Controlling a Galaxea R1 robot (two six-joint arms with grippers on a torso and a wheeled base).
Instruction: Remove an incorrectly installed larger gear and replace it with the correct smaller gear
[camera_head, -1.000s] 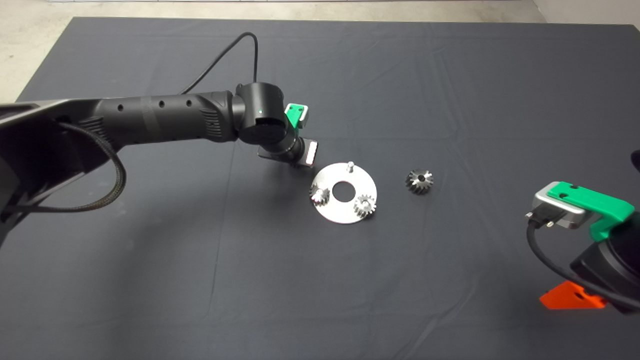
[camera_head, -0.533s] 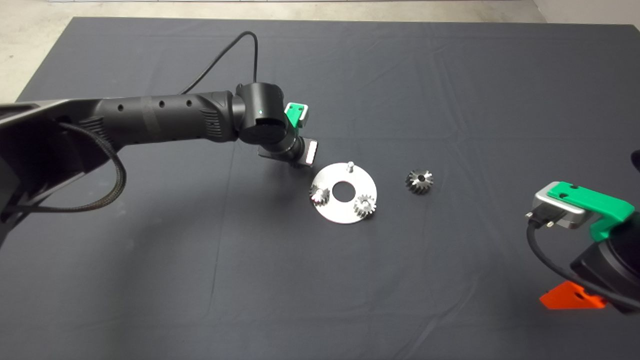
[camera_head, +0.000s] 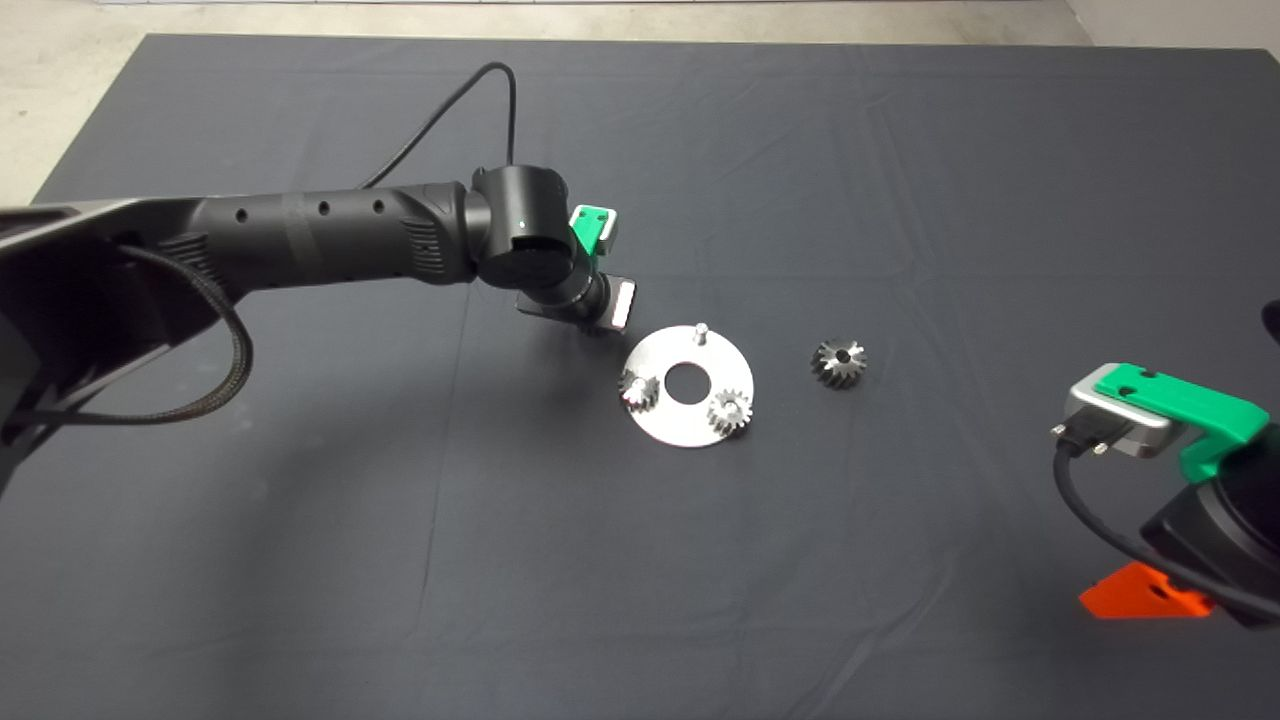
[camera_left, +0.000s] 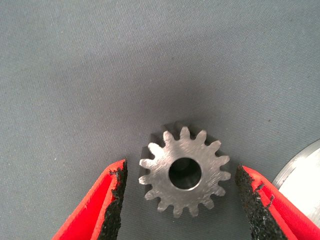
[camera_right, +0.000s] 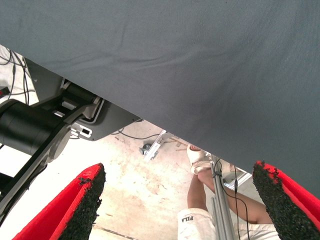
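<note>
The smaller gear (camera_left: 184, 174), bright silver with a round bore, lies flat on the mat between the two fingers of my left gripper (camera_left: 181, 171), which is open and touches nothing. In the head view this gripper (camera_head: 598, 302) hangs just left of the round metal plate (camera_head: 690, 432) and hides that gear. The plate carries two small silver gears (camera_head: 637, 389) (camera_head: 730, 409) and one bare pin (camera_head: 701, 330). The larger gear (camera_head: 839, 362), darker and tapered, lies on the mat right of the plate. My right gripper (camera_head: 1160, 420) waits at the lower right edge, open.
The plate's rim (camera_left: 302, 167) shows beside one left finger. Dark mat (camera_head: 640, 560) stretches around the plate. Past the mat's edge, the right wrist view shows the right gripper (camera_right: 178, 171) over bare floor, a robot base and a person's leg (camera_right: 197, 192) and shoe (camera_right: 199, 157).
</note>
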